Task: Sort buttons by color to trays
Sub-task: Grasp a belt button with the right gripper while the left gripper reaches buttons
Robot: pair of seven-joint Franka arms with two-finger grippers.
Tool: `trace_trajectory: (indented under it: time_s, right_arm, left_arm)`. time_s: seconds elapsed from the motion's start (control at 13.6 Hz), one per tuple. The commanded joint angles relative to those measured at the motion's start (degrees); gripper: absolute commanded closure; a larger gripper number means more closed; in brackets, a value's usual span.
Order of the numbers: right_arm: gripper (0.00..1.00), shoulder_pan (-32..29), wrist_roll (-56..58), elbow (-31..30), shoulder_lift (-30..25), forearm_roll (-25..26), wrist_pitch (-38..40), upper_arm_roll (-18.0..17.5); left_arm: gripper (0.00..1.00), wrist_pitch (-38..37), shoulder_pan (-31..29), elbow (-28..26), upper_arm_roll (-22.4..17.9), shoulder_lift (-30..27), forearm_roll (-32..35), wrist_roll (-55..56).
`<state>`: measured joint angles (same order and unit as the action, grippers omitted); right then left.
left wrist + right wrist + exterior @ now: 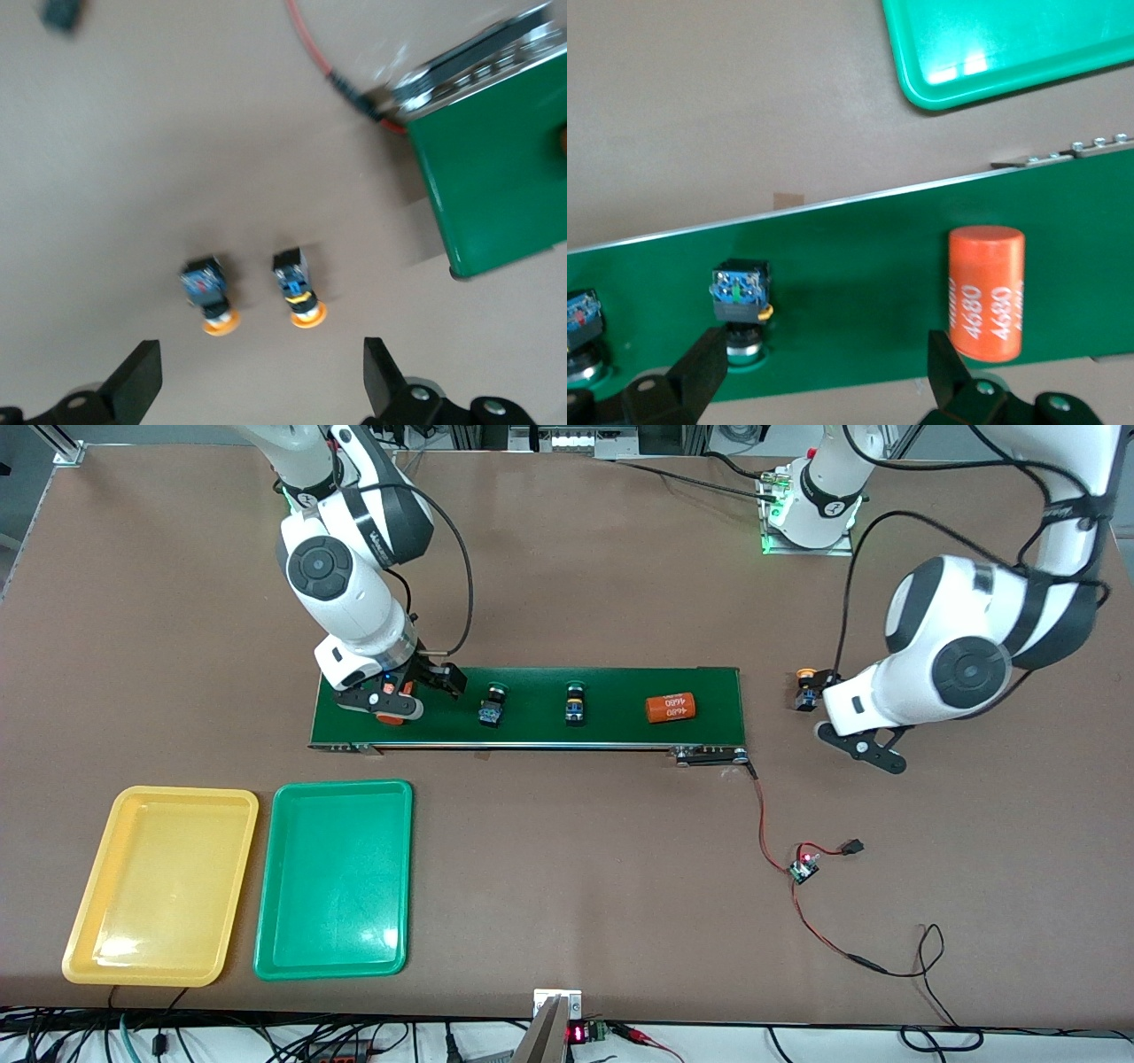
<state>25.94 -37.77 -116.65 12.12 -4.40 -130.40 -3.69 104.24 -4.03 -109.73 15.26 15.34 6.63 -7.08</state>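
— Where does each tool stand?

— The right tool point(826, 345) hangs over the conveyor belt point(611, 691) with its fingers spread wide and nothing between them. One green-capped button point(740, 301) lies on its side just under one finger, and the orange cylinder point(986, 292) lies on the belt just by the other. A second green button point(580, 323) sits past the first, farther from the tool.

— And the left one?

— The left tool point(261, 354) is wide as well and empty. It hovers over the bare surface just off the belt's end, with the two yellow-orange buttons point(299, 292) lying side by side below its gap, caps toward the tool.

— So nothing is sorted yet?

— No, the green tray point(341, 784) and the yellow tray point(182, 791) both lie empty, well apart from either tool.

— What makes a good pick here?

— Probably the right tool should centre on the nearest green button so the cylinder falls outside its fingers, then close across the square body, not the rounded cap, which could slip. The left tool likely needs to settle over one button only, since the pair lie close enough that both could be caught
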Motion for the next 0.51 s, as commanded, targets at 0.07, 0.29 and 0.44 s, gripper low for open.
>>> trace_trajectory:
  time_s: [0.07, 0.29, 0.44]
  right_arm:
    - [0.0, 2.0, -0.9, 4.23, 4.83, -0.35, -0.47, 0.35]
    - [0.0, 3.23, -0.99, 4.32, 7.38, -0.52, -0.29, 0.26]
    - [0.0, 3.76, -3.0, 4.32, 8.7, -0.52, -0.2, 0.26]
  left_arm:
    - [0.0, 11.57, 0.6, -12.14, -0.59, -0.57, -0.22, 11.54]
    - [0.0, 24.91, 0.6, -21.28, -2.59, -0.31, -0.22, 11.82]
    - [0.0, 28.21, 0.77, -23.06, -3.05, 0.83, -0.22, 11.91]
